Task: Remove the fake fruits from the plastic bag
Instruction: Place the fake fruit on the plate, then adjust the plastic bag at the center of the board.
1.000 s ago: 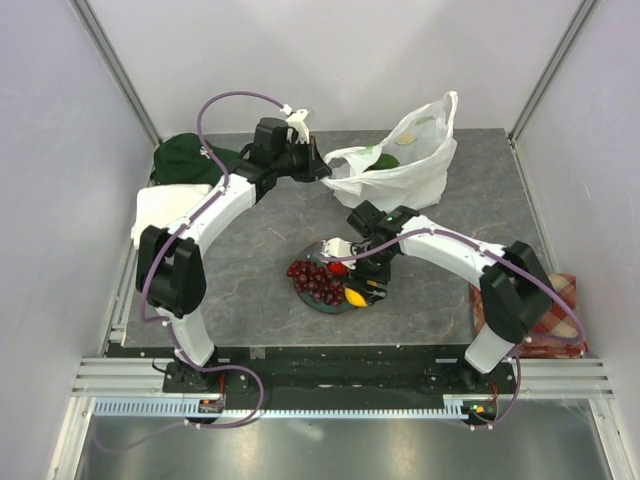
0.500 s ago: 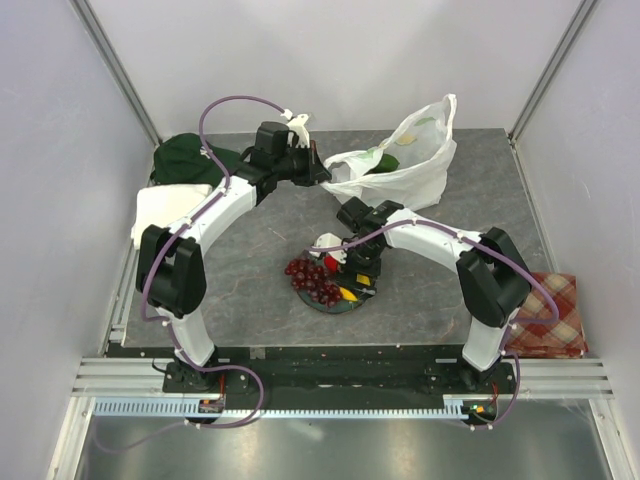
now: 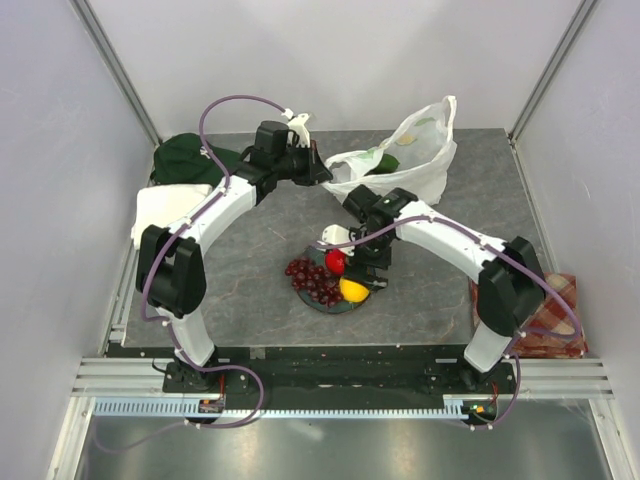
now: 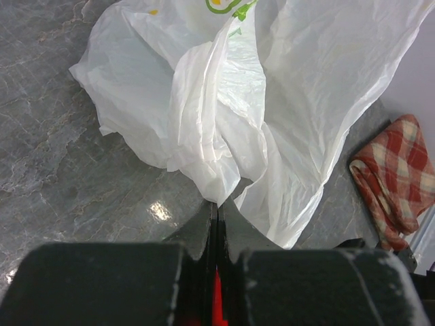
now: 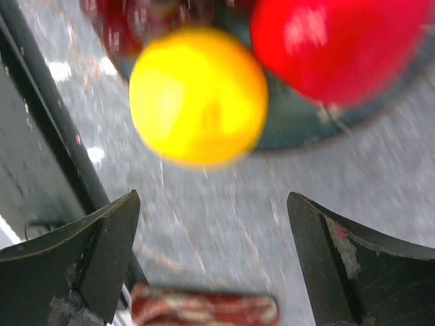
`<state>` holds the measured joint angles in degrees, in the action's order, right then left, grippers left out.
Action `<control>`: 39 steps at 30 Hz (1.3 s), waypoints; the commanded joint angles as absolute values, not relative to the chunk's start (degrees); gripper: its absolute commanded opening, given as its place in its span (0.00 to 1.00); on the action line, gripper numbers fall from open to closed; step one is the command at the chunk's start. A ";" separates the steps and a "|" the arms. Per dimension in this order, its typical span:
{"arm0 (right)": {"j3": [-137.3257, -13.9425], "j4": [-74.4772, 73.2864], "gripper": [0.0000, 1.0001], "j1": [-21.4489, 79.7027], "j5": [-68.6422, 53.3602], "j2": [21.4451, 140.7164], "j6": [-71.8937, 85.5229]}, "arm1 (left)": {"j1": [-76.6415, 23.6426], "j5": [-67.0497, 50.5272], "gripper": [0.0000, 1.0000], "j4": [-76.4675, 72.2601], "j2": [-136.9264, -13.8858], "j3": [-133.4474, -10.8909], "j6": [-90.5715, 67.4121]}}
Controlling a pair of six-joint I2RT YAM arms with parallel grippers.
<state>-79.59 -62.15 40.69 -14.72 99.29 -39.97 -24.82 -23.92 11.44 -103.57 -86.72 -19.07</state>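
Observation:
The white plastic bag lies at the back of the table with a green piece showing inside it. My left gripper is shut on the bag's near edge; in the left wrist view the bag bunches into the closed jaws of the left gripper. The teal-grey plate holds the dark red grape bunch, a red apple and a yellow fruit. My right gripper is open and empty above the right edge of the plate. In the right wrist view the right gripper is open, with the yellow fruit, the apple and the plate rim ahead of it.
A dark green cap and a white folded item lie at the back left. A red checked cloth lies at the right edge; it also shows in the left wrist view and the right wrist view.
My right gripper has risen a little over the plate's right edge, and the red apple and yellow fruit now lie uncovered on it. The left arm has not moved.

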 commanded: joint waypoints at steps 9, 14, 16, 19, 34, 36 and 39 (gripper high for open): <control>-125.56 -68.31 0.98 21.80 -16.00 106.40 -32.27 | -24.61 -25.93 0.02 9.32 -100.72 -90.09 -20.56; -121.84 -52.86 0.57 21.36 -6.87 110.48 -36.45 | -24.70 -25.32 0.02 11.24 -100.98 -91.31 -19.69; -114.13 -48.97 0.42 21.36 -5.46 109.69 -39.10 | -24.61 -24.09 0.02 12.92 -101.34 -92.63 -18.99; -105.16 -41.24 0.21 20.92 -4.49 108.37 -40.34 | -24.70 -23.73 0.02 13.97 -101.95 -92.72 -17.05; -90.47 -41.92 0.06 11.52 -0.35 111.28 -32.17 | -24.61 -17.23 0.02 19.77 -99.15 -86.05 -7.57; -88.60 -41.92 0.06 10.46 -0.70 109.87 -31.29 | -24.61 -17.14 0.02 21.35 -98.53 -84.38 -6.68; -92.87 -41.49 0.11 8.88 -4.12 109.95 -28.57 | -24.96 -17.84 0.02 23.02 -97.30 -82.97 -4.14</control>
<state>-89.08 -40.93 9.91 -1.85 112.44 -32.27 -24.84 -18.96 20.23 -101.67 -84.51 -10.59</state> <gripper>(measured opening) 0.085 0.029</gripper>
